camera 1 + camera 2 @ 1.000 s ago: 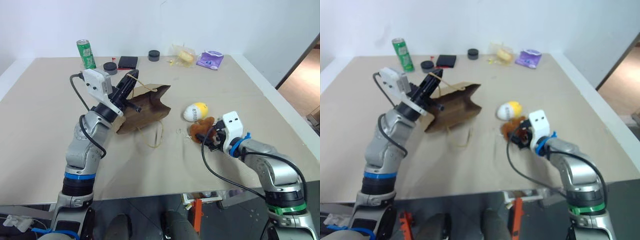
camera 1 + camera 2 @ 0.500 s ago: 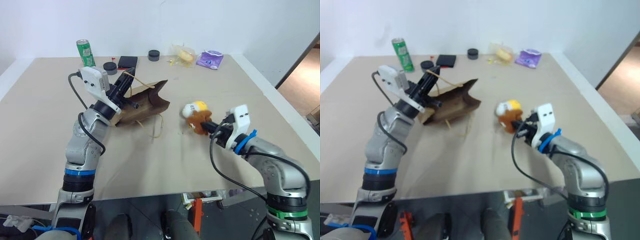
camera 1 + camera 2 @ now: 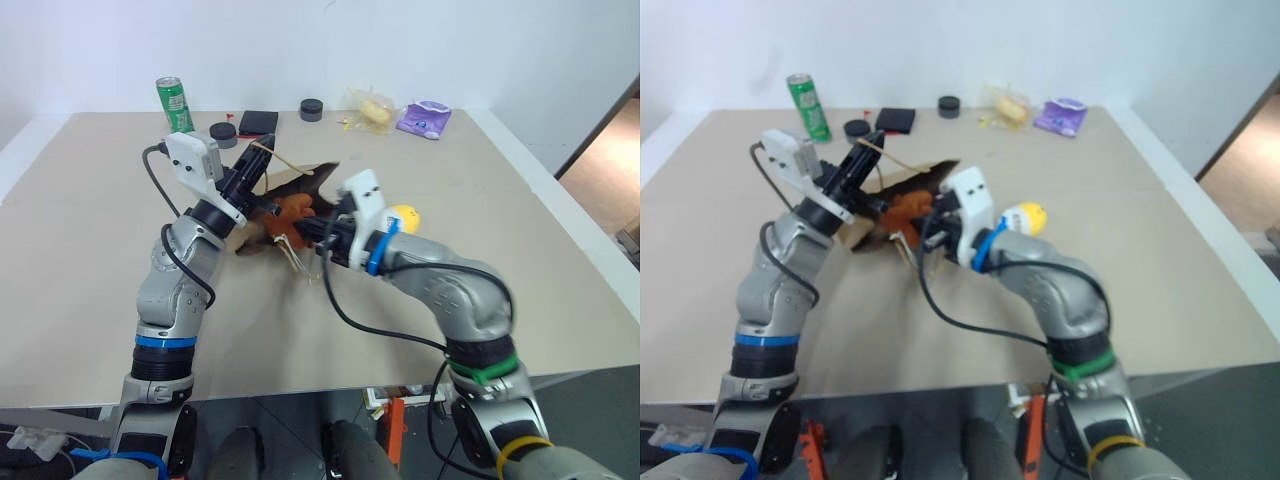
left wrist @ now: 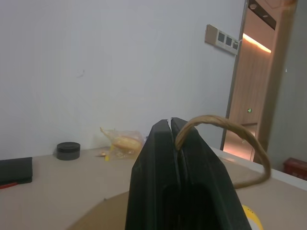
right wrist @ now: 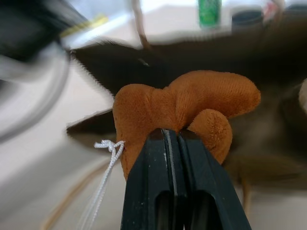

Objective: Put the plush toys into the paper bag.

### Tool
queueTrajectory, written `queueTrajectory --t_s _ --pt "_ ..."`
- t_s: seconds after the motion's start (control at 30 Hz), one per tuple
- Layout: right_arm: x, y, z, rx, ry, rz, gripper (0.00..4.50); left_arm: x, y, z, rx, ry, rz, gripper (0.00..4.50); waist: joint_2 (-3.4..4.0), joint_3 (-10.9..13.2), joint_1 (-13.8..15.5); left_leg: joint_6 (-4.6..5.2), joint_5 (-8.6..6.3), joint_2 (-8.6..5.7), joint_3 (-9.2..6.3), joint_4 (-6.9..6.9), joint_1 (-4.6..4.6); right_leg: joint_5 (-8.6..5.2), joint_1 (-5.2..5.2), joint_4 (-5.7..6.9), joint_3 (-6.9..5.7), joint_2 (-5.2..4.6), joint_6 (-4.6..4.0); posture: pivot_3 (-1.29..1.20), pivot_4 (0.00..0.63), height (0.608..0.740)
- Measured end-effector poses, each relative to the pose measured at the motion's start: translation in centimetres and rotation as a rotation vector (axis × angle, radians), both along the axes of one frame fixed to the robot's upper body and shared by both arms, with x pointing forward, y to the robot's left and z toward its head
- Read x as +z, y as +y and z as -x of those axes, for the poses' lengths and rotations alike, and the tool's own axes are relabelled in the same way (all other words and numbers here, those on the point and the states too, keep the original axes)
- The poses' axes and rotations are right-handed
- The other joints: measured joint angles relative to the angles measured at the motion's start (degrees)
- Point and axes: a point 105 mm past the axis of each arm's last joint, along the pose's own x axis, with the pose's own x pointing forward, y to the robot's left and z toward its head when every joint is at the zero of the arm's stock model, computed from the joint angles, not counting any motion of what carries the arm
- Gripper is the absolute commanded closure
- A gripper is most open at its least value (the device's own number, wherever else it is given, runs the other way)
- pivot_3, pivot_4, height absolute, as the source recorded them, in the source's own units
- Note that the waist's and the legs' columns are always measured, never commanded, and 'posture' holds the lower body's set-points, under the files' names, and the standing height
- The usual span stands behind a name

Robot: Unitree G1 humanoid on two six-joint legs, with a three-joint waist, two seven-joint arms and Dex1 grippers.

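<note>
The brown paper bag (image 3: 314, 182) lies on its side at mid-table, mouth toward the right. My left gripper (image 3: 262, 159) is shut on one tan cord handle (image 4: 225, 127) and holds it up above the bag. The orange-brown plush toy (image 3: 290, 209) hangs right at the bag's mouth, with my right gripper (image 3: 306, 223) shut on it; the right wrist view has the toy (image 5: 187, 103) pinched between the black fingers (image 5: 160, 158), the dark bag opening behind it. The yellow-and-white egg toy (image 3: 404, 217) rests on the table behind my right forearm, partly hidden.
Along the table's far edge stand a green can (image 3: 174, 104), two black round lids (image 3: 222, 133) (image 3: 311, 107), a black wallet (image 3: 258, 121), a yellow item in clear wrap (image 3: 371, 109) and a purple pouch (image 3: 424, 118). The table's right edge is well away from the egg toy.
My right gripper shut on the orange-brown toy, lifted it and swung it left from beside the egg toy to the bag's mouth. The left gripper kept holding the handle in place.
</note>
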Motion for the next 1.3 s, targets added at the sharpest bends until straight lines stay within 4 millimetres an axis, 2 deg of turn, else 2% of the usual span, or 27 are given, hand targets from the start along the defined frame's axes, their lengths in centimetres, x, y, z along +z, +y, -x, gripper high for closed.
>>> queueTrajectory --t_s 0.1,0.13,0.2,0.33,0.43,0.6,0.73,0.77,0.83,0.9,0.93,0.97,1.17,1.23,1.27,1.3 --pt "-1.0 0.9 -1.3 -0.031 0.011 0.027 4.43 0.0 0.0 0.0 -0.002 0.001 0.001 4.50 0.00 0.0 0.0 0.00 0.00 0.01 -0.03 -0.06 -0.02 0.00 -0.04 0.00 -0.03 0.01 0.00 0.00 0.150 0.740" --pt "-1.5 0.9 -3.2 -0.116 -0.018 0.063 4.43 0.0 0.0 0.0 -0.001 0.001 0.002 4.50 0.00 0.0 0.0 0.00 -0.01 0.01 -0.04 -0.08 -0.05 -0.01 -0.06 0.00 -0.06 0.01 0.00 0.00 0.150 0.740" --pt "-1.5 0.8 -3.6 -0.139 -0.029 0.061 4.43 0.0 0.0 0.0 0.000 0.002 0.002 4.50 0.00 0.0 0.0 0.00 -0.01 0.02 -0.04 -0.08 -0.06 -0.01 -0.07 0.00 -0.06 0.01 0.00 0.00 0.150 0.740" --pt "1.1 0.8 -5.4 -0.244 -0.102 -0.072 4.43 0.0 0.1 -0.1 0.006 0.007 0.004 4.50 0.01 0.0 0.0 -0.01 -0.02 0.02 -0.03 -0.07 -0.10 0.00 -0.10 -0.02 -0.05 0.01 0.02 0.00 0.150 0.740" --pt "2.0 1.0 -5.8 -0.266 -0.128 -0.087 4.43 0.0 0.1 -0.1 0.007 0.008 0.005 4.50 0.01 0.0 -0.1 -0.01 -0.02 0.05 -0.04 -0.08 -0.08 0.00 -0.10 -0.02 -0.06 0.04 0.01 0.00 0.150 0.740" --pt "-0.9 0.9 -6.8 -0.326 -0.081 -0.036 4.43 0.1 0.1 0.0 0.012 0.007 0.011 4.50 0.01 0.0 -0.1 -0.01 -0.02 0.04 -0.06 -0.08 -0.11 -0.01 -0.09 -0.02 -0.08 0.01 0.00 0.00 0.150 0.740" --pt "-1.1 0.9 -6.8 -0.318 -0.087 -0.030 2.96 0.1 0.1 0.0 0.013 0.008 0.013 4.50 0.01 0.0 -0.1 -0.01 -0.02 0.05 -0.08 -0.08 -0.11 -0.01 -0.09 -0.02 -0.10 0.02 0.00 0.00 0.150 0.740" --pt "-1.1 0.9 -6.8 -0.315 -0.088 -0.031 2.72 0.1 0.1 0.0 0.013 0.008 0.013 4.50 0.01 0.0 -0.1 -0.01 -0.02 0.05 -0.08 -0.08 -0.11 -0.01 -0.09 -0.02 -0.10 0.02 0.00 0.00 0.150 0.740" --pt "-0.7 0.9 -6.7 -0.298 -0.103 -0.034 1.85 0.0 0.1 -0.1 0.009 0.016 0.017 4.50 0.02 0.0 -0.1 -0.01 -0.02 0.06 -0.09 -0.08 -0.11 -0.01 -0.09 -0.02 -0.11 0.03 0.00 0.00 0.150 0.740" --pt "0.2 0.6 -6.4 -0.280 -0.139 -0.050 1.10 0.0 0.1 -0.1 0.008 0.020 0.021 4.50 0.02 0.0 -0.1 -0.01 -0.02 0.06 -0.11 -0.08 -0.12 -0.01 -0.09 -0.02 -0.13 0.03 0.00 0.00 0.150 0.740" --pt "1.6 0.1 -5.9 -0.264 -0.182 -0.060 0.56 0.0 0.2 -0.1 0.010 0.023 0.028 4.50 0.02 0.0 -0.1 -0.01 -0.02 0.06 -0.11 -0.08 -0.12 -0.01 -0.09 -0.02 -0.13 0.02 0.00 0.00 0.150 0.740" --pt "2.1 0.0 -5.6 -0.255 -0.195 -0.066 0.11 0.0 0.3 -0.1 0.012 0.024 0.032 4.50 0.02 0.0 -0.1 -0.01 -0.02 0.06 -0.11 -0.08 -0.12 -0.01 -0.09 -0.02 -0.13 0.02 0.00 0.00 0.150 0.740" --pt "3.2 -0.7 -3.1 -0.155 -0.217 -0.046 0.04 0.1 0.5 -0.3 0.021 0.031 0.041 4.50 0.02 0.0 0.0 -0.01 -0.02 0.06 -0.13 -0.09 -0.12 -0.02 -0.09 -0.01 -0.15 0.03 -0.01 0.00 0.150 0.740" --pt "3.5 -1.3 -1.4 -0.076 -0.227 -0.022 0.04 0.5 0.6 -0.4 0.022 0.024 0.049 4.50 0.01 0.0 0.0 -0.01 -0.02 0.05 -0.14 -0.09 -0.13 -0.03 -0.09 -0.02 -0.15 0.01 0.00 0.00 0.150 0.740" --pt "3.5 -2.3 0.2 -0.017 -0.231 -0.005 0.04 0.9 0.5 -0.4 0.016 0.020 0.055 4.50 0.01 0.0 0.3 -0.02 -0.02 0.00 -0.20 -0.08 -0.17 -0.07 -0.09 -0.02 -0.21 -0.04 0.03 0.00 0.150 0.740" --pt "3.5 -2.8 0.8 0.004 -0.229 0.002 0.04 1.0 0.8 -0.5 0.024 0.021 0.059 4.50 0.01 0.0 0.2 -0.03 -0.03 0.00 -0.13 -0.08 -0.14 -0.07 -0.08 -0.03 -0.16 -0.04 0.03 0.00 0.150 0.740"
